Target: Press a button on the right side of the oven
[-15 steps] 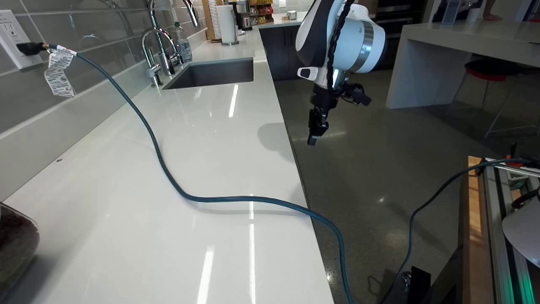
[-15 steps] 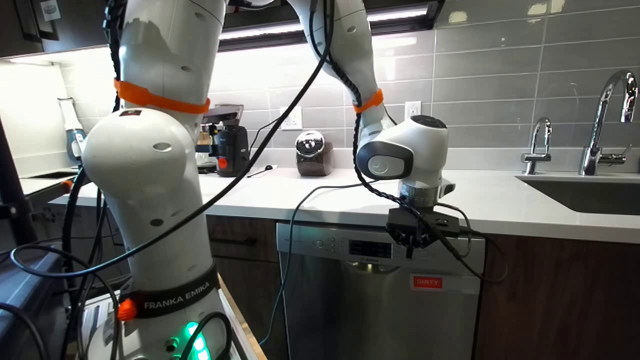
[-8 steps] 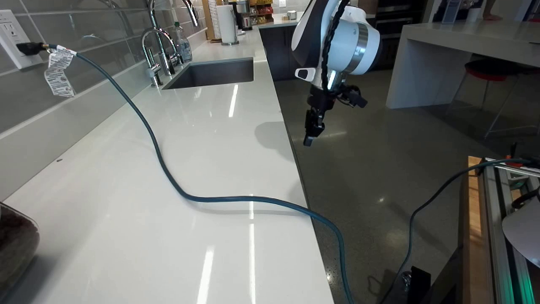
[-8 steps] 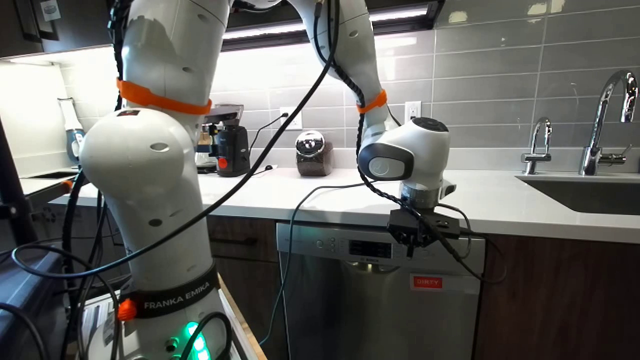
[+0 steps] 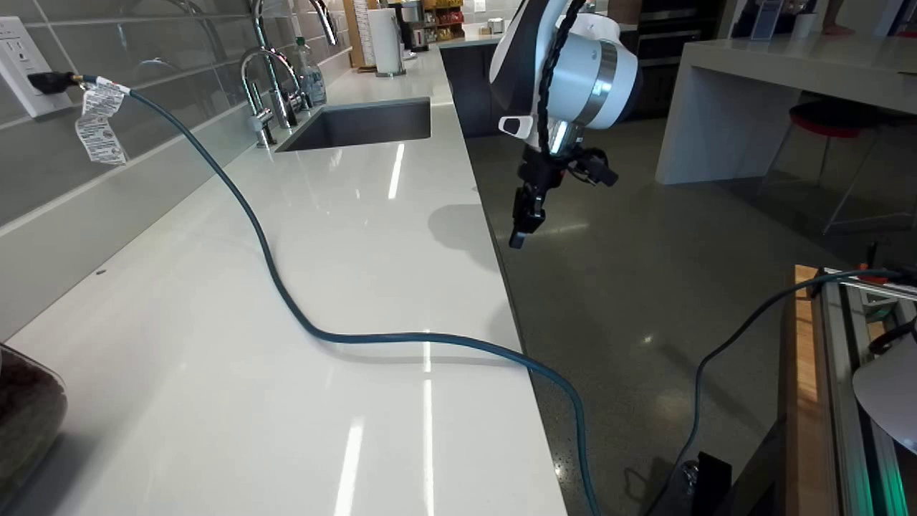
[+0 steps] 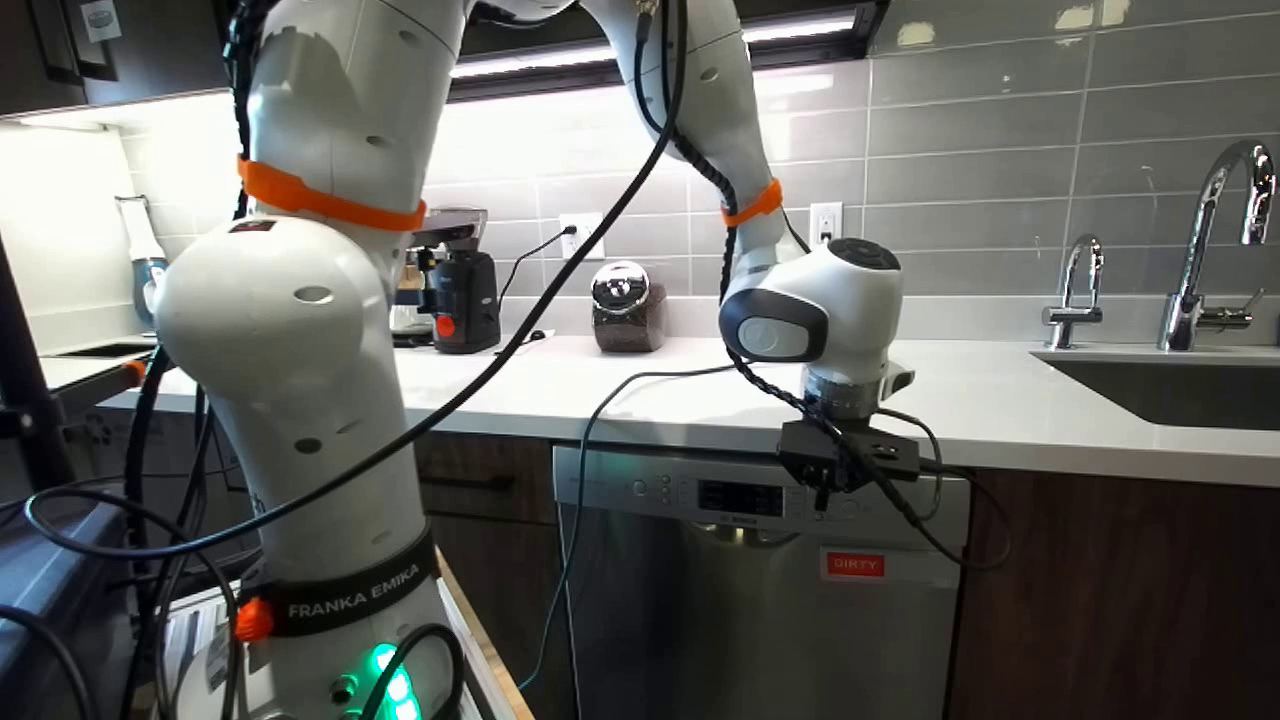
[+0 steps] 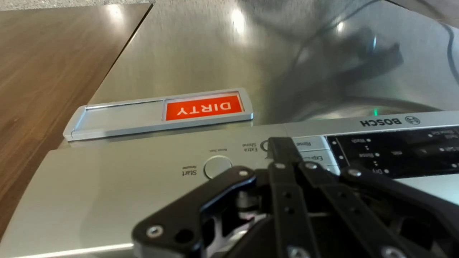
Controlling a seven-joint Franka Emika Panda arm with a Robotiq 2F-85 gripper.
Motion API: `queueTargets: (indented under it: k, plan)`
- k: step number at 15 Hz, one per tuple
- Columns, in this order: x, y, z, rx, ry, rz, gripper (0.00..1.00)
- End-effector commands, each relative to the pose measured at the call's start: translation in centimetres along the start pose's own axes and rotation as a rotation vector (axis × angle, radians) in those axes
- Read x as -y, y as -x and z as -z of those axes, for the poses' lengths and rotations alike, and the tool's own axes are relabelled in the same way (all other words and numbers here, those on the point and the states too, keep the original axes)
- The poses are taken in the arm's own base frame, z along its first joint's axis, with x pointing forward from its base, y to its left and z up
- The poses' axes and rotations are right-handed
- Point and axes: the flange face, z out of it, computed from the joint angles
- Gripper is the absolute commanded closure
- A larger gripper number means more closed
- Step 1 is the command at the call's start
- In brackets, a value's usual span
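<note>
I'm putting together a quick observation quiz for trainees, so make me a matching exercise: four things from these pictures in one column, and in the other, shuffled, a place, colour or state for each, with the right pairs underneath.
Things:
1. DIRTY label
2. Start button
3. hand
4. jar

Places, colours, states:
A. standing on the white counter
B. jaws closed together
C. white letters on red
D. round, on the control panel

Right pairs: 1-C; 2-D; 3-B; 4-A
</note>
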Motion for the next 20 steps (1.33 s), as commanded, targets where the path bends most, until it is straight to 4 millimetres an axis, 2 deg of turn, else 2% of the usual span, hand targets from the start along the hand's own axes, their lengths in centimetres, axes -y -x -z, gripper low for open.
queueTargets:
  k: [1, 20]
  plan:
    - [-0.35, -0.01, -0.80, -0.016, 0.019, 0.003, 1.00]
    - [-0.67, -0.60, -1.17, -0.056, 0.017, 0.005, 1.00]
